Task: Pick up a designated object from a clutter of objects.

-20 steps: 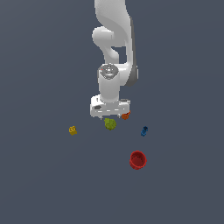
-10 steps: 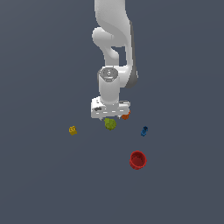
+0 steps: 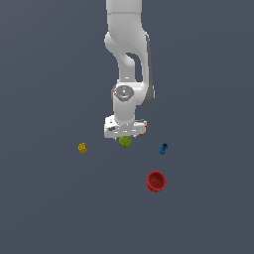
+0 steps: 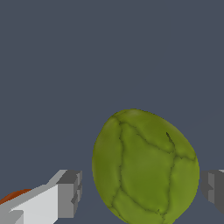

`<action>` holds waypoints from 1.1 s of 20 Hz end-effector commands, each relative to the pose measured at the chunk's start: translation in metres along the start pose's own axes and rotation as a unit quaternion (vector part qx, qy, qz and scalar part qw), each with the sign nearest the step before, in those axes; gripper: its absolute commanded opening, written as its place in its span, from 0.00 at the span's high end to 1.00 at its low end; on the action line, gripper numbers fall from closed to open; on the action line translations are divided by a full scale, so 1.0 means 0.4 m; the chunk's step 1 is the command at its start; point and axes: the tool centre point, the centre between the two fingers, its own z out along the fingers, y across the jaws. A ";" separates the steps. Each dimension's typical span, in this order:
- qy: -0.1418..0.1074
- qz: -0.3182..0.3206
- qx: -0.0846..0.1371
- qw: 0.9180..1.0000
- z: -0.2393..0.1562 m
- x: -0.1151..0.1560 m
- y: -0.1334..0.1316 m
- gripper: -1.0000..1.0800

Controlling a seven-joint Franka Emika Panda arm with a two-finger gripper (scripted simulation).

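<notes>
The olive-green ball [image 3: 125,142] with thin dark crack lines lies on the floor directly under my hand. It fills much of the wrist view [image 4: 144,168]. My gripper [image 3: 125,135] is open and low over it, with the ball between the fingers [image 4: 65,194]. One finger stands clear of the ball, the other is close against its far side. In the exterior view the fingertips just show below the hand, which hides the ball's top. The small orange cup [image 3: 144,130] peeks out just behind the hand, and its rim shows in the wrist view [image 4: 15,195].
The tiny yellow studded brick [image 3: 83,148] lies towards the exterior view's left of the ball. The tiny blue piece [image 3: 163,148] lies towards its right. The larger red cup [image 3: 156,181] stands nearer the camera, to the right. The floor is plain dark grey.
The hand has come down a little towards the ball. The ball and the other things have not moved.
</notes>
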 end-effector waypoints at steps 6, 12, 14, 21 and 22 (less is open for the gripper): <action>0.001 0.000 0.000 1.000 0.009 0.001 0.000 1.00; 0.001 0.000 0.000 1.000 0.009 0.001 0.000 1.00; 0.001 0.000 0.000 1.000 0.006 0.001 0.001 1.00; 0.001 0.000 0.000 1.000 -0.027 0.016 0.009 1.00; 0.001 0.000 0.000 1.000 -0.036 0.020 0.011 1.00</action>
